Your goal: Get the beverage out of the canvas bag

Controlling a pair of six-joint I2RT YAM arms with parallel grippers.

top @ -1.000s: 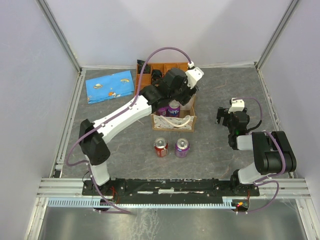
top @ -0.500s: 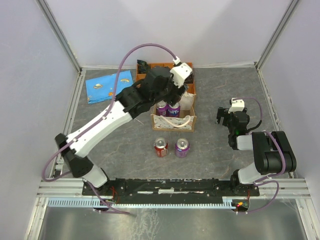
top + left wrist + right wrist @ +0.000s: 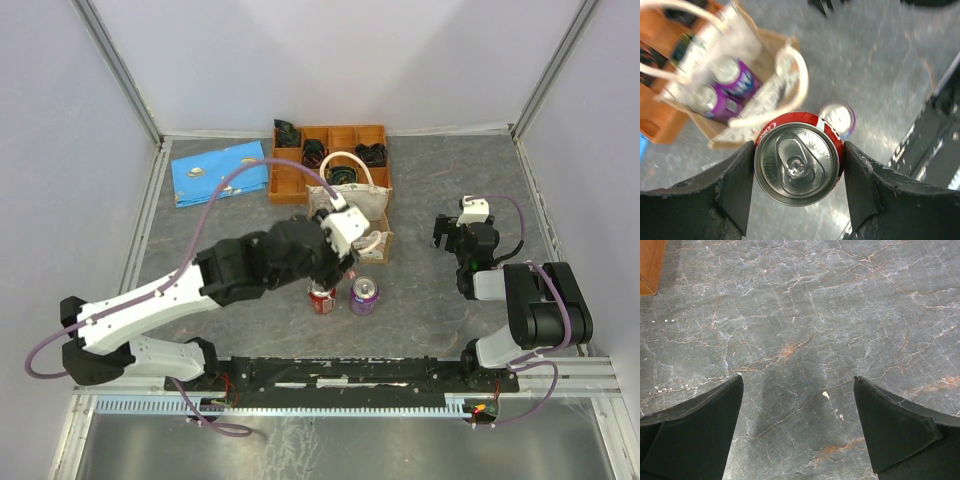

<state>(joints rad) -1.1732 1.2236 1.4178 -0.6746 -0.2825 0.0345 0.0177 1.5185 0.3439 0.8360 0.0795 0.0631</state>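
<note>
My left claw (image 3: 798, 150) is clamped on a red can (image 3: 799, 167), one finger (image 3: 735, 192) pressed to each side and its silver lid and pull tab facing my wrist camera. White script on the red shoulder begins with what looks like "Co"; I cannot read the rest, nor the embossing on the lid. Past the can and farther from the camera, a purple can (image 3: 838, 116) stands on the grey marbled counter (image 3: 880, 65). In the top view a red can (image 3: 322, 297) shows beside that purple one; it is not the one I hold. Beyond, the canvas bag (image 3: 785, 42) stands open against the wooden tray (image 3: 300, 180), with two purple cans (image 3: 735, 76) upright inside, their labels blurred. My right claw (image 3: 798, 382) is well apart, fingers spread above the counter.
</note>
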